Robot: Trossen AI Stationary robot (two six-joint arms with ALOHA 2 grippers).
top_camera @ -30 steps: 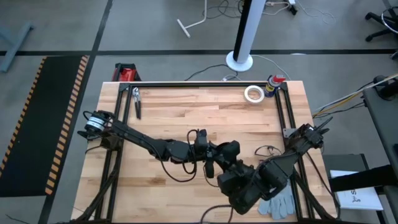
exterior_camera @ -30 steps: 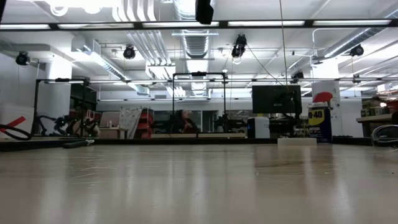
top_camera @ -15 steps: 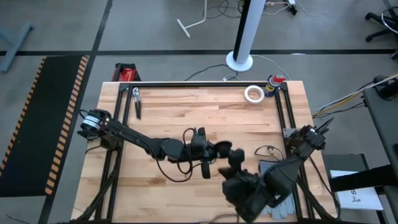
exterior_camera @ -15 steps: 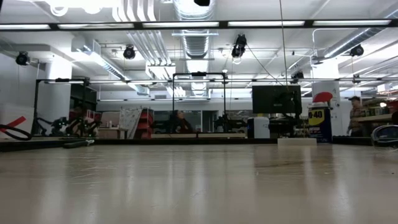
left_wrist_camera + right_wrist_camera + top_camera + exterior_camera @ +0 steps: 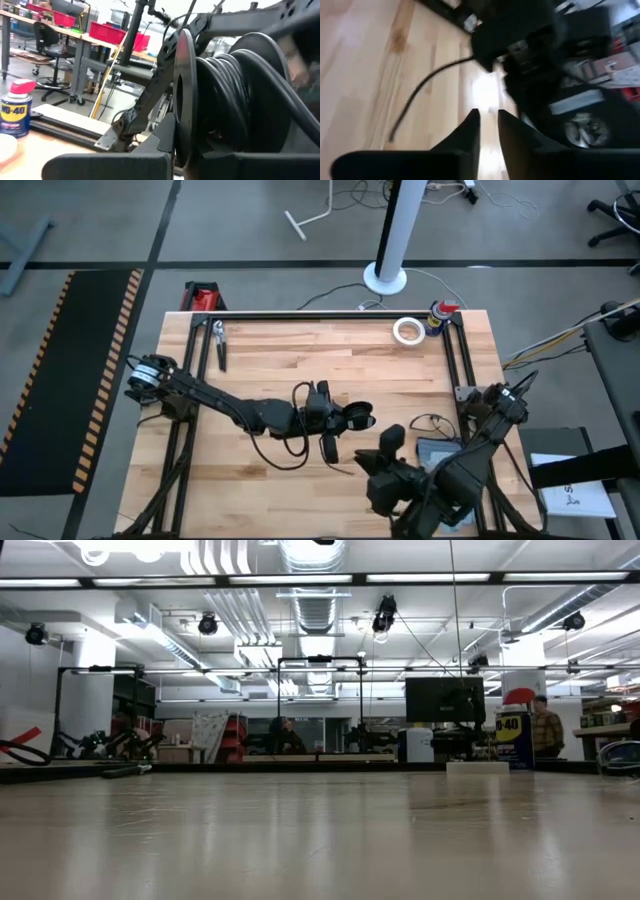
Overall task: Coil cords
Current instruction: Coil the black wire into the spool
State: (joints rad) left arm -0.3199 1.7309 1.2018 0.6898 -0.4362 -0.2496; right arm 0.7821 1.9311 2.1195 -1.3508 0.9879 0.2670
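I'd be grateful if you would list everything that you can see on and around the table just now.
cord: one, black, wound on a dark reel near the table's middle
tape roll: one, white, by the table's far edge
WD-40 can: one, blue and yellow with a red cap, far right corner
pliers: one pair, dark, far left part of the table
table: one, light wood
people: two, one in a yellow top, in the room behind
left gripper: dark, at the reel
right gripper: dark, toward the near edge, right of the reel
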